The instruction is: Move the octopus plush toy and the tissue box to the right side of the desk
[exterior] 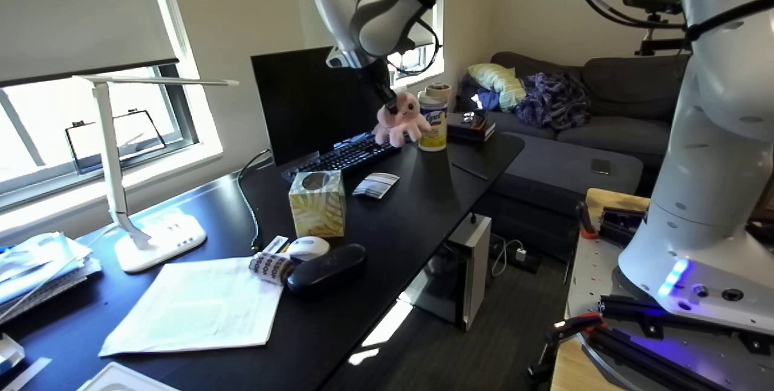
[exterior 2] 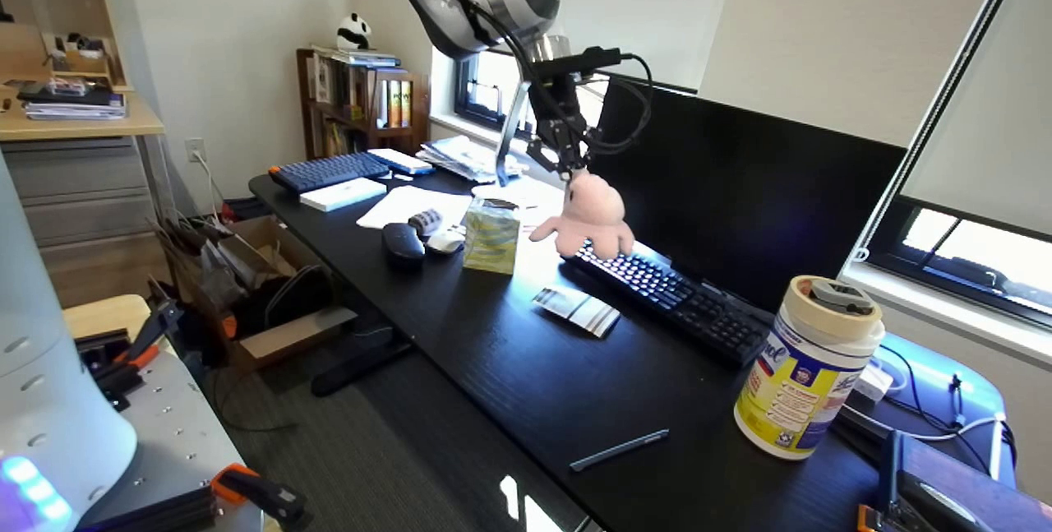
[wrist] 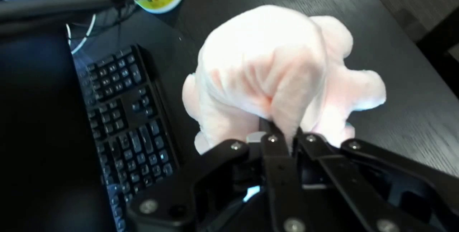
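Table (exterior: pixel 387 234): black top, visible wood grain
Tissue box (exterior: pixel 319 210): upright; clock centre, in an exterior view
Keyboard (exterior: pixel 346 157): 1 o'clock
Tub (exterior: pixel 436 126): 2 o'clock
Thin stick (exterior: pixel 470 171): 3 o'clock
Mouse (exterior: pixel 308 248): 6 o'clock
Paper (exterior: pixel 199 303): 8 o'clock
Lamp base (exterior: pixel 166 237): 9 o'clock

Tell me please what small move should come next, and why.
Probably carry the octopus plush toy toward the yellow-labelled container, apparently on the right side of the desk: the gripper pinches the toy in the air, short of that container.
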Available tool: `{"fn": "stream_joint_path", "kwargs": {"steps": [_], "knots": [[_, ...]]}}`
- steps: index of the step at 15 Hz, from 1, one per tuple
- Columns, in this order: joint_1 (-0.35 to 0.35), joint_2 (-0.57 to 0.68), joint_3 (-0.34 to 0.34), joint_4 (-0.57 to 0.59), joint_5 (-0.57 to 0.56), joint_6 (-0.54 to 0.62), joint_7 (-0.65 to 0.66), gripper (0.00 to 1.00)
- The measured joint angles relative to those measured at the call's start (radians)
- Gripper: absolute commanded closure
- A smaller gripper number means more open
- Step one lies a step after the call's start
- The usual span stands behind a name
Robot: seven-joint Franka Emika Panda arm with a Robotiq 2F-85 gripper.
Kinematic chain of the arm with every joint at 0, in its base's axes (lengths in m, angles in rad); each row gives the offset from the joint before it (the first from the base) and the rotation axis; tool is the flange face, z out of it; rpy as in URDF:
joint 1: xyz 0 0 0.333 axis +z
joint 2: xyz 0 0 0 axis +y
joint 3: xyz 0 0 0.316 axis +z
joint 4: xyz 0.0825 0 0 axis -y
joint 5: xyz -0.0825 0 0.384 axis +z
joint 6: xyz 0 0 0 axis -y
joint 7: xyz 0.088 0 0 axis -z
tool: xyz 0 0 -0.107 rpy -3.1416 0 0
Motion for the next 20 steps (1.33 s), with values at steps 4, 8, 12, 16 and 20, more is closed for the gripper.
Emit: {"fn": "stream_joint_path", "kwargs": {"steps": [4, 8, 12, 16, 20], "knots": [[-0.089, -0.097, -0.074, -0.2, -0.161, 0.2, 0.001, 0.94], [-0.115, -0.134, -0.078, -0.243, -0.171, 0.235, 0.001, 0.95], [-0.118, -0.114, -0.076, -0.245, -0.208, 0.253, 0.001, 0.95], [-0.172, -0.017, -0.081, -0.264, -0.186, 0.411, -0.009, 0.95], [-0.252, 0.097, -0.097, -0.264, -0.175, 0.594, -0.026, 0.95]]}}
